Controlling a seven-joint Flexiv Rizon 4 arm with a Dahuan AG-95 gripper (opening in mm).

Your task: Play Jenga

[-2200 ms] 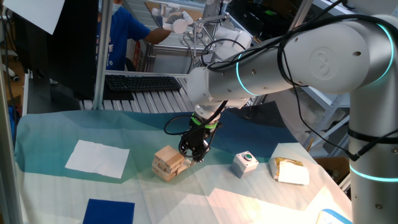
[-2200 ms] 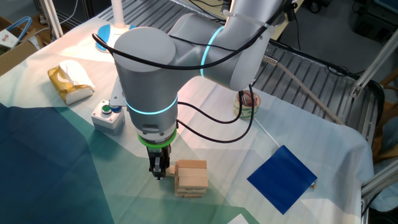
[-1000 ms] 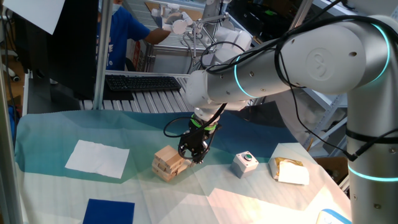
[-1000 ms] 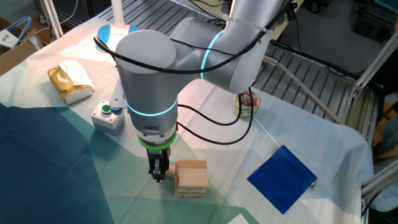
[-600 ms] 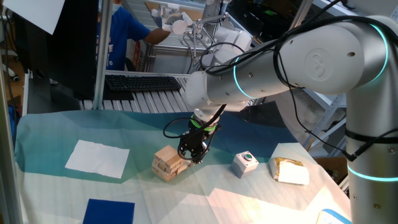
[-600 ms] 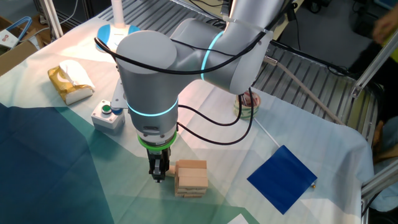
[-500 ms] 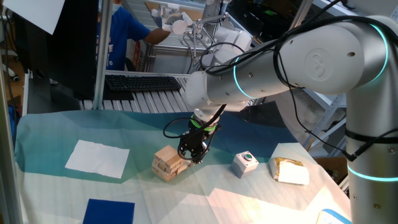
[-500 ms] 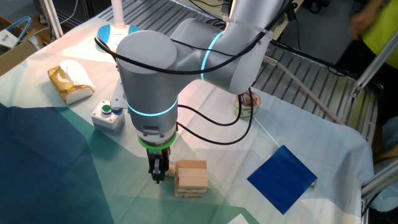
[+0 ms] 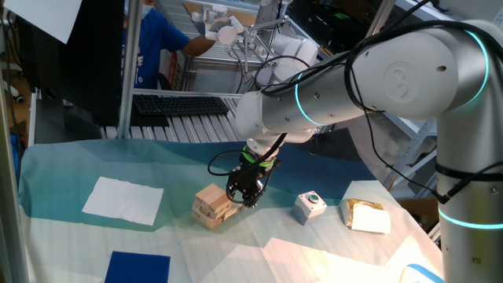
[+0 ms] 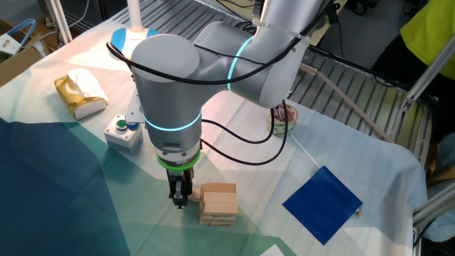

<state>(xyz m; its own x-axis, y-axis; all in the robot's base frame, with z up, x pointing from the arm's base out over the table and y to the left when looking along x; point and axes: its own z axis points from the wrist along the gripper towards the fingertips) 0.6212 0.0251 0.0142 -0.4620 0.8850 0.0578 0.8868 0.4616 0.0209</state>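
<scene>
Since the Jenga stack (image 10: 217,203) sits intact on the teal cloth (image 10: 64,192), we reckon no block is fully out yet. Our gripper (image 10: 180,201) hangs just beside the stack, pointing down; we can't tell if its fingers are pinching a block. No containers near the stack, only a button box (image 10: 123,132).

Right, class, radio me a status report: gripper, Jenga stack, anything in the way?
Gripper pointing down beside the Jenga stack, grip unclear. Stack upright, a few crosswise layers. White button box nearby, clear of the stack.
</scene>
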